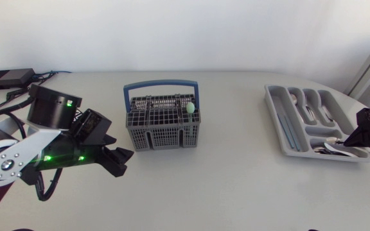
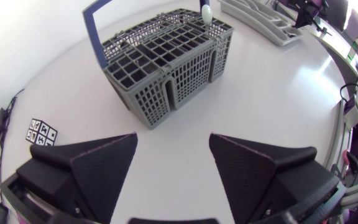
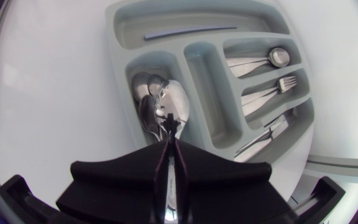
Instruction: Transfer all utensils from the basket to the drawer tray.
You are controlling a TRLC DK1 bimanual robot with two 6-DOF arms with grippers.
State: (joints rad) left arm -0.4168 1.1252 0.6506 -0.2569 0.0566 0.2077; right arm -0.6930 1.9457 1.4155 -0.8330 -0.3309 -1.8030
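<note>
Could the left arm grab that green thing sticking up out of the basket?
Probably yes. The left gripper is open and empty just beside the basket, and the green handle stands uncovered at its far corner, with nothing in between.

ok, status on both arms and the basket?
Left pincer open, short of the basket. Right pincer shut on a spoon over the tray, spoon compartment. Pale green utensil visible in the basket. Nothing in the way.

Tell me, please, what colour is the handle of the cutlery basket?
Blue: the handle arches over the grey basket, and it shows best in the head view.
</note>
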